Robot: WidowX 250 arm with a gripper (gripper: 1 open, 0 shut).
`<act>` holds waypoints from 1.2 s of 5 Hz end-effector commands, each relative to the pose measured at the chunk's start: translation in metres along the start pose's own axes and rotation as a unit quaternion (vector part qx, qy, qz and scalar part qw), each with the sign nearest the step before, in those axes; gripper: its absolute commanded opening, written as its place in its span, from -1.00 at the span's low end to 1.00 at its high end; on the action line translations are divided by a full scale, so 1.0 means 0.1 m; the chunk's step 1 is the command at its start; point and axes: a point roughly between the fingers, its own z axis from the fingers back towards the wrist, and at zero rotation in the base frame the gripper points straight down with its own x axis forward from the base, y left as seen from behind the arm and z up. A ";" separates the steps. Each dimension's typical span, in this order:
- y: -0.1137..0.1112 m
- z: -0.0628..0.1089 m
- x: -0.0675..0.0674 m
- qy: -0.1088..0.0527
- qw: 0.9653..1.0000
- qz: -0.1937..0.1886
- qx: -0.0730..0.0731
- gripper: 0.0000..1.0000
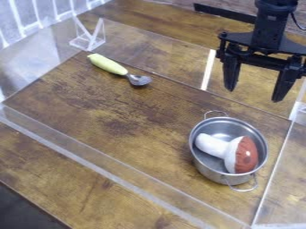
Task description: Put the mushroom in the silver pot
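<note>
The mushroom (234, 152), red-brown cap and white stem, lies on its side inside the silver pot (206, 131), which stands on the wooden table at the right. My gripper (257, 80) hangs above and behind the pot, pointing down, open, with nothing between its two black fingers. It is apart from the pot and the mushroom.
A spoon (117, 69) with a yellow-green handle lies at the back left of the table. A clear plastic wall (143, 172) rims the table's front and right sides. A small clear stand (88, 36) sits at the far back left.
</note>
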 end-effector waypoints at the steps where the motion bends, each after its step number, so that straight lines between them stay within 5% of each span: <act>1: 0.03 0.29 0.05 -0.038 0.999 0.007 -0.017 1.00; 2: 0.04 0.18 0.02 -0.028 1.000 0.005 -0.011 -1.00; 3: 0.05 0.10 0.00 -0.023 1.000 0.003 -0.005 1.00; 6: 0.08 0.12 0.15 -0.005 1.000 0.004 0.009 1.00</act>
